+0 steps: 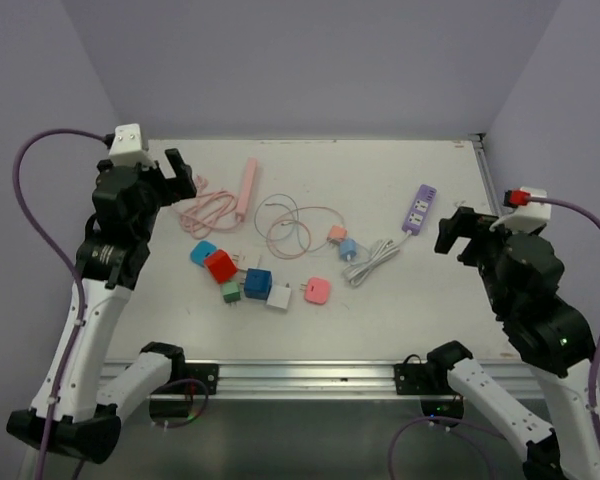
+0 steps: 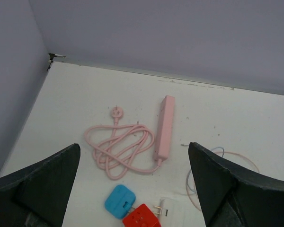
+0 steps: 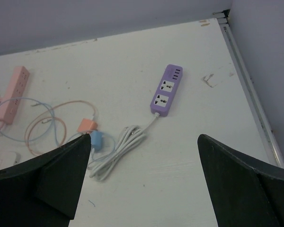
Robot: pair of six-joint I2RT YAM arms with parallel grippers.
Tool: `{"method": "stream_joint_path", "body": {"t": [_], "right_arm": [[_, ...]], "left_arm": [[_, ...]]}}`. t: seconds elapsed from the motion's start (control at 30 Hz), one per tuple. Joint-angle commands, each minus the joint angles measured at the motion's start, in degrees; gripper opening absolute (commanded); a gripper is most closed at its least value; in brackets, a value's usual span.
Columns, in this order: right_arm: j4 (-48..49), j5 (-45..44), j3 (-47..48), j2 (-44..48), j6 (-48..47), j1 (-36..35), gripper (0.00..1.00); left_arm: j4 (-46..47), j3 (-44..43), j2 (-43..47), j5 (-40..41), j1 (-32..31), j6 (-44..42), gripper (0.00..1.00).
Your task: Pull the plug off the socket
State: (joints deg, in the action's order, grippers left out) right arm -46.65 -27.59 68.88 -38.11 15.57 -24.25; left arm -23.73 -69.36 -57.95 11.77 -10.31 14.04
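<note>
Left gripper (image 2: 135, 145), right gripper (image 3: 144, 137) wide open, empty. Pink socket strip (image 2: 164, 127) far left, purple socket strip (image 3: 166, 90) right, neither shows plug; loose plugs (image 1: 250, 280) middle. Risk: unheld strip lifts with pull.

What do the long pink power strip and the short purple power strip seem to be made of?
Long pink power strip: probably hard plastic, matte; even colour, straight moulded edges. Short purple power strip: likely smooth plastic too; rounded corners, white socket faces.

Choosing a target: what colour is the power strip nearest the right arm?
The power strip is purple; the right wrist view shows it best.
</note>
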Motion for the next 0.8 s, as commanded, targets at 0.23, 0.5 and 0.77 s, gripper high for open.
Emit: {"method": "stream_joint_path", "body": {"t": [0.23,0.5,0.77], "right_arm": [[-3.18,-2.37,-0.94,12.87,-4.41,0.26,0.99],[-5.03,-1.50,-3.58,19.21,-5.38,0.17,0.99],[-5.20,0.08,-5.77,22.11,-5.38,0.17,0.99]], "left_arm": [[-8.44,10.30,22.87,8.79,0.11,2.74,1.00],[-15.82,12.14,31.32,9.59,0.11,3.71,1.00],[-20.39,13.37,35.71,11.08,0.11,4.94,1.00]]}}
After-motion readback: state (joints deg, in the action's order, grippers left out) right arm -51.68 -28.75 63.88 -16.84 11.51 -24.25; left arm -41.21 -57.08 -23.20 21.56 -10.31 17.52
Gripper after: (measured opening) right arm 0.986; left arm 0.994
